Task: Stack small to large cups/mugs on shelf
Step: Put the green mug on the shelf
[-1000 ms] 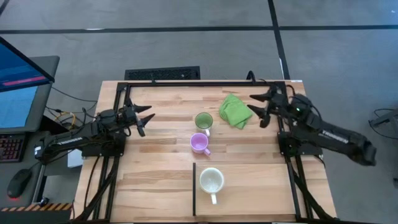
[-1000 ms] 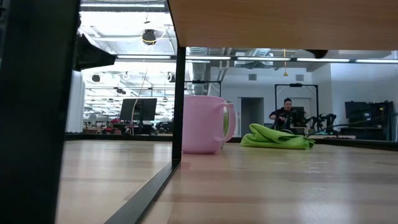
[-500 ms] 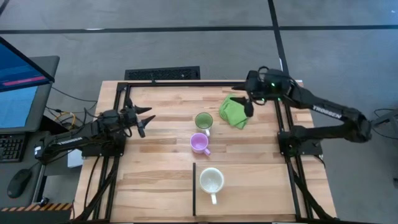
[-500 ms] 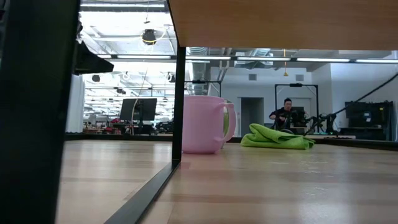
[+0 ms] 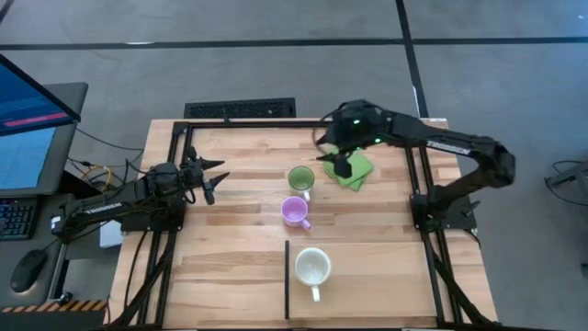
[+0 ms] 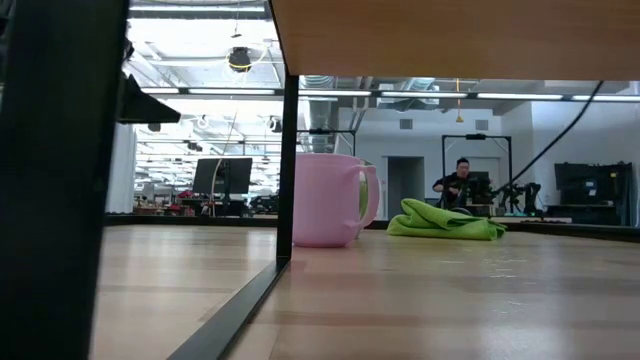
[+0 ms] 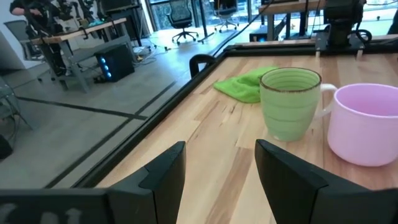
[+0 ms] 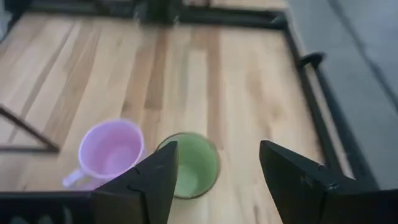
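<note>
Beyond the light wood counter (image 5: 230, 267) lies grey floor, with a monitor off to one side and, in the low view, a person seated far back in the room. Three mugs stand apart near the counter's middle: the green mug (image 5: 301, 178) farthest back, the purple mug (image 5: 294, 211) just in front of it, and the white mug (image 5: 312, 268) nearest the front, on the shelf (image 5: 367, 280) section just right of the thin black strip (image 5: 287, 279). A green cloth (image 5: 353, 165) lies beside the green mug.

The right claw (image 5: 338, 165) hangs above the cloth's edge, near the green mug, fingers spread with nothing between them. The left claw (image 5: 210, 175) waits at the counter's left side, also spread and empty.

Nothing is stacked yet. Only the white mug seems placed; the green and purple mugs are left to move, and the green one looks like the next pick.
</note>
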### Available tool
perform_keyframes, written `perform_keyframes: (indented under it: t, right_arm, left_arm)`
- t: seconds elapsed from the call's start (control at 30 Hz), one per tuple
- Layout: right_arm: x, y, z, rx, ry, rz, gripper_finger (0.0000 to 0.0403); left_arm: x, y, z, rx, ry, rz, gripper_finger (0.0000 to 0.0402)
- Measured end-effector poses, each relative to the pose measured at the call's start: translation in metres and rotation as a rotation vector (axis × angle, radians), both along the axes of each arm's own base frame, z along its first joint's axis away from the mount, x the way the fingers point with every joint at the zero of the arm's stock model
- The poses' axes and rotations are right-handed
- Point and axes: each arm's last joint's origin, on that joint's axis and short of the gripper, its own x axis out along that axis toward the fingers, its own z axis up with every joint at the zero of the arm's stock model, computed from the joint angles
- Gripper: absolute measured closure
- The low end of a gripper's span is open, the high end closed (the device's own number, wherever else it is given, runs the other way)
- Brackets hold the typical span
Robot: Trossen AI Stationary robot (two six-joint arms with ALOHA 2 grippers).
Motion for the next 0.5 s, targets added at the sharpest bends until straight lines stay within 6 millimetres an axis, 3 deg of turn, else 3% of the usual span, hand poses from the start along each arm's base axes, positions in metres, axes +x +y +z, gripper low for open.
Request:
perform_keyframes:
  t: [0.2, 0.5]
  right_arm:
    - [0.028, 0.008, -0.022, -0.02, 0.128, 0.105, 0.0154]
    - [0.051, 0.007, -0.03, -0.069, 0.149, 0.173, 0.0154]
  left_arm:
    - [0.0, 0.0, -0.001, -0.003, 0.01, 0.0, 0.0216]
    - [-0.001, 0.0, -0.003, -0.033, 0.024, 0.004, 0.0216]
